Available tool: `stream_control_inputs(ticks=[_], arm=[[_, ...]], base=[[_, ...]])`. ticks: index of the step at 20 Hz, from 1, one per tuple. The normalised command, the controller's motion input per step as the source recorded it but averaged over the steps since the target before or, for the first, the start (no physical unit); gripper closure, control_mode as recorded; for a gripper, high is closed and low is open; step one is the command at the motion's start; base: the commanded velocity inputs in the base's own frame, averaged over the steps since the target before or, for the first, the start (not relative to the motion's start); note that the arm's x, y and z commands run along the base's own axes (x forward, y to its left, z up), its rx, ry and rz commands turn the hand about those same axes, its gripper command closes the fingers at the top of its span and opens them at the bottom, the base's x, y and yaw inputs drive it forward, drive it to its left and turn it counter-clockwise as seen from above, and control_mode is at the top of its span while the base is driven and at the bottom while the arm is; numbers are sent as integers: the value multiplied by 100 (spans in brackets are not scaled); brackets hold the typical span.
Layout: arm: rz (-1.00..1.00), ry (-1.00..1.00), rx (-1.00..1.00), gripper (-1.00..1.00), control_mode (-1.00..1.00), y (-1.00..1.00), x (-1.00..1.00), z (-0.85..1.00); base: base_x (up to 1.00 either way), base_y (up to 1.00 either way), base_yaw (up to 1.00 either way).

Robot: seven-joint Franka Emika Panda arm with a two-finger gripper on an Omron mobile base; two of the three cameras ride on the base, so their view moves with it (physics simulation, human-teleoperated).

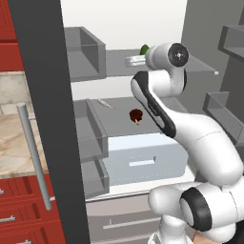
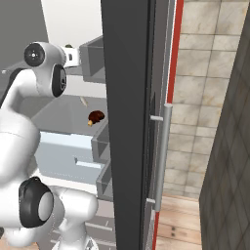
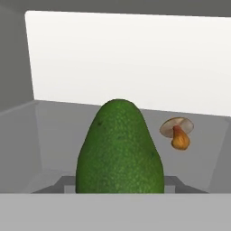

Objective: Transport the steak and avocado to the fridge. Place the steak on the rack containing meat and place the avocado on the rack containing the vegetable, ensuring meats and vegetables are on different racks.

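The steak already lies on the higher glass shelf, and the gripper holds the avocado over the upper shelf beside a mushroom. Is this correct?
One thing is wrong: the steak lies on the lower shelf that tops the white drawer, as the left base view shows. The rest holds: in the hand view the avocado sits in the gripper beside a mushroom.

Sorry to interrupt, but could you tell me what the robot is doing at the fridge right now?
The arm is reaching into the open fridge with the avocado held in its gripper, jaws shut on it, over the upper glass shelf, where a small mushroom already lies. The steak already sits on the lower shelf that tops the white drawer. The avocado has not been released yet.
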Motion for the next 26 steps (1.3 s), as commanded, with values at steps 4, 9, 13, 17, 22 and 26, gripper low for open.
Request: stream_control_inputs(ticks=[4, 9, 13, 17, 22, 26], arm=[[-4, 0, -2, 100, -100, 10, 57, -11], [-4, 2, 0, 100, -100, 6, 61, -19], [-3, 4, 0, 100, -100, 0, 59, -17], [0, 5, 0, 100, -100, 0, 46, -11], [0, 11, 0, 100, -100, 0, 40, -10], [0, 11, 0, 100, -100, 0, 39, -15]], base=[[0, 0, 0], [0, 0, 0], [0, 0, 0], [0, 0, 0], [0, 0, 0], [0, 0, 0]])
